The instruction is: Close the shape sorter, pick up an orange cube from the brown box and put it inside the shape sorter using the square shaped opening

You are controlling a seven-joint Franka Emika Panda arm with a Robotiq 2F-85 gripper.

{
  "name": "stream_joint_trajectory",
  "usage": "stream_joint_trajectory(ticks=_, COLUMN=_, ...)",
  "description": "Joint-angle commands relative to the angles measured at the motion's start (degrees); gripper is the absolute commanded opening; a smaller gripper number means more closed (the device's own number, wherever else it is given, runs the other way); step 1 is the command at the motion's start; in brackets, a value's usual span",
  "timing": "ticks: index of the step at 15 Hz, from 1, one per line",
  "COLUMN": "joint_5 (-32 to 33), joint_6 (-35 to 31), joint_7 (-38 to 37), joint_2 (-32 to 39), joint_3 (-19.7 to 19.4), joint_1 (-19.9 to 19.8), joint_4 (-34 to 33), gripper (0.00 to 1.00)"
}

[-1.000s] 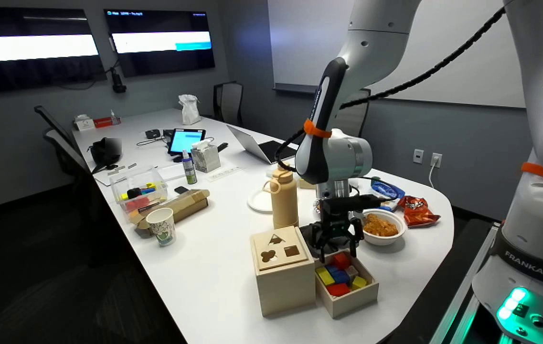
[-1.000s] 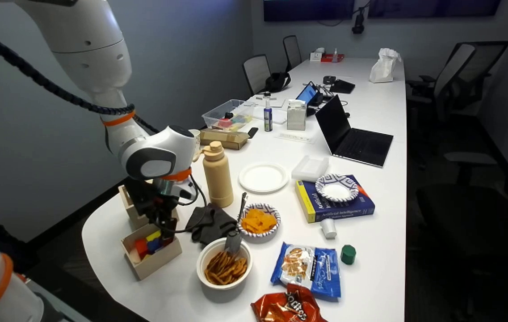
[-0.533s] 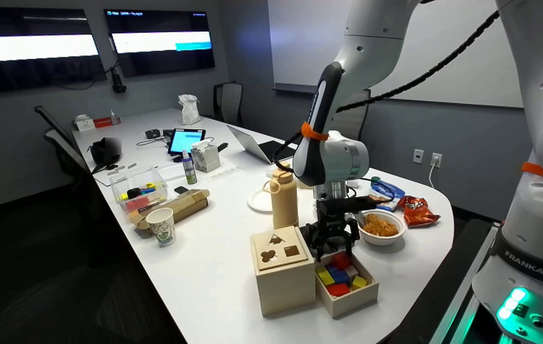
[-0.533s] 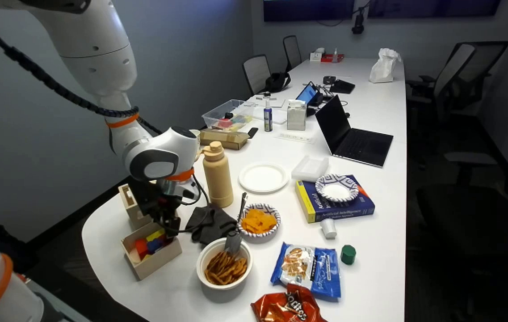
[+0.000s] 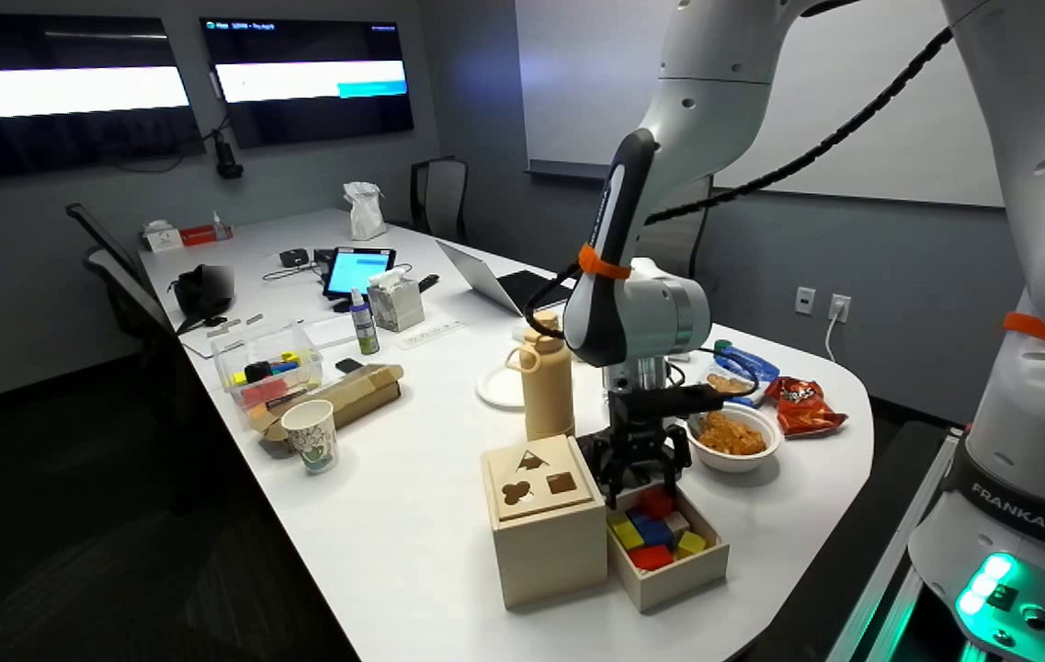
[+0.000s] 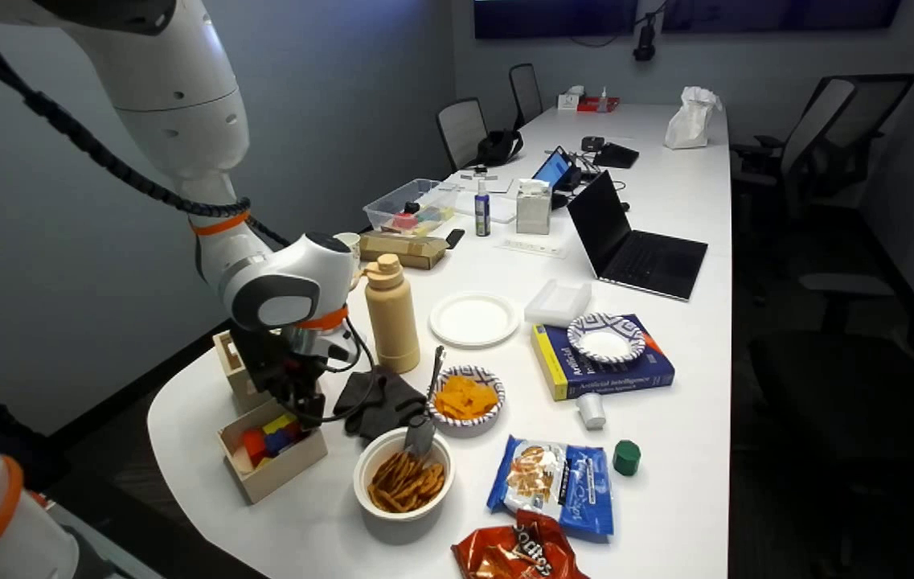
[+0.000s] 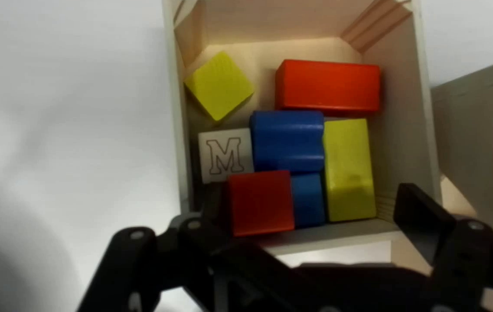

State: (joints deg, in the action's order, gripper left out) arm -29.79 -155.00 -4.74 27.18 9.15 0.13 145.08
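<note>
Looking down from the wrist view, can make out the pincer [image 7: 309, 193] over one end of the shallow wooden box [image 7: 402, 130], with fingers [image 7: 422, 221] spread well apart. Can see there the reddish square-topped block [image 7: 261, 203], lying in the box between the fingers, close to one (cannot tell if touching). Can read from the wrist alone the letter on the M-marked cube [image 7: 226, 155]. Can find the shape sorter [image 5: 550, 561] in an exterior view, just beside the box, with lid [image 5: 538, 478] on and triangular opening [image 5: 531, 461], clover-shaped opening [image 5: 516, 493] and square opening [image 5: 562, 483] showing; from the wrist, only a slice at the edge. Can read in an exterior view the title of a textbook [image 6: 609, 384], Artificial Intelligence, under a patterned paper bowl [image 6: 606, 344]. Can trace a long white surface [image 6: 666, 490] in both exterior views, carrying a tan bottle [image 5: 548, 386], a laptop [image 6: 657, 257], a bag of Doritos [image 6: 517, 551] and a tissue box [image 6: 533, 209]. Can take in grey walls [image 6: 344, 121] beyond, two wall screens [image 5: 311, 83], mesh-backed chairs [image 6: 461, 133] and, in an exterior view, a whiteboard [image 5: 890, 156].
</note>
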Motion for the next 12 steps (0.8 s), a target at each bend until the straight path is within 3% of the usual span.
stream_joint_trajectory(ticks=1, joint_5=0.0, joint_6=-1.9, joint_7=-1.3, joint_2=1.0, joint_3=0.8, joint_1=-0.3, joint_4=-0.2, gripper=1.00)
stream_joint_trajectory(ticks=9, joint_5=-0.3, joint_6=-2.9, joint_7=-1.7, joint_2=2.3, joint_3=1.5, joint_1=-0.7, joint_4=-0.3, gripper=1.00)
stream_joint_trajectory(ticks=11, joint_5=-0.2, joint_6=-3.2, joint_7=-1.9, joint_2=2.3, joint_3=1.6, joint_1=-0.6, joint_4=-0.2, gripper=0.74)
stream_joint_trajectory(ticks=12, joint_5=-0.1, joint_6=-3.4, joint_7=-2.1, joint_2=2.4, joint_3=1.6, joint_1=-0.5, joint_4=-0.3, gripper=0.66)
